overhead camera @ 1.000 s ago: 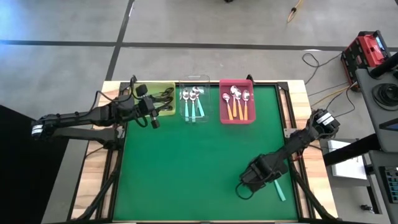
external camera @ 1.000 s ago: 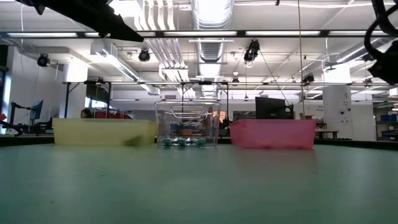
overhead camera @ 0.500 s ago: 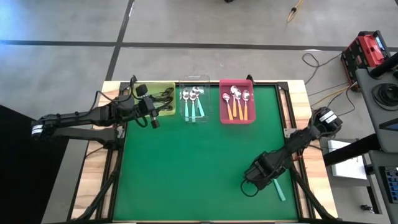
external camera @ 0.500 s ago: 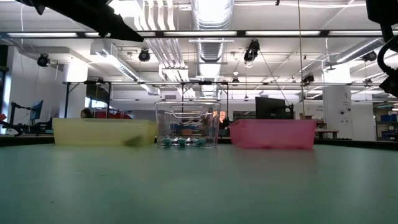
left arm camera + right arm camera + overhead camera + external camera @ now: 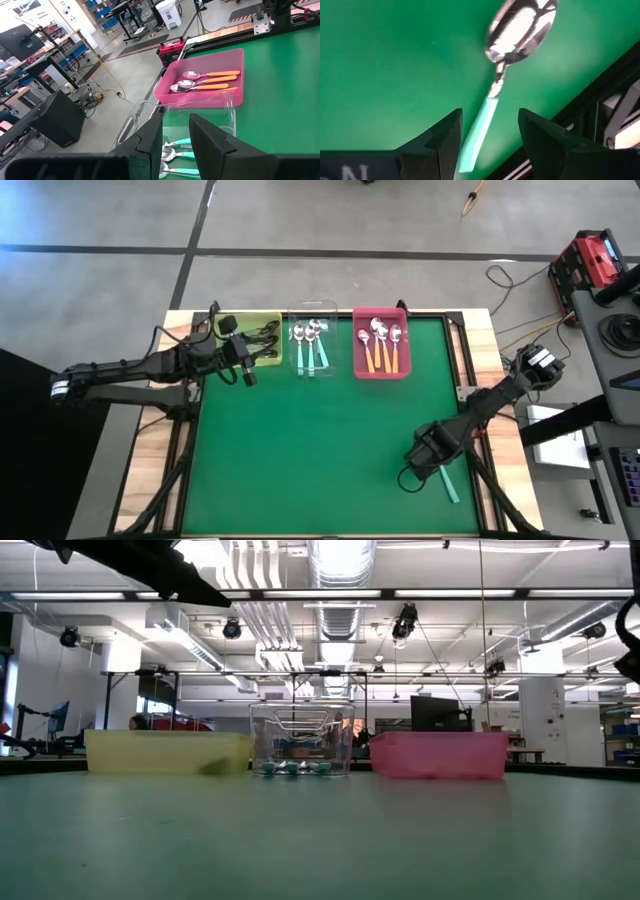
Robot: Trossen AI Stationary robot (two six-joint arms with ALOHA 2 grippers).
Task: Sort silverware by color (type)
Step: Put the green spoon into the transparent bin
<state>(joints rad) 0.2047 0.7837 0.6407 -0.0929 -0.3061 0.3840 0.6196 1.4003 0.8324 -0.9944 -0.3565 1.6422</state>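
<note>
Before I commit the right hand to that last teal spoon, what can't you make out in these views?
- Teal spoon: high view, the right hand covers its bowl.
- Right wrist view: handle end just above the bottom edge, between the fingers; contact unclear.
- Yellow bin: high view, the left hand hides part of it.
- Low view: yellow and pink bin walls hide their spoons.
</note>
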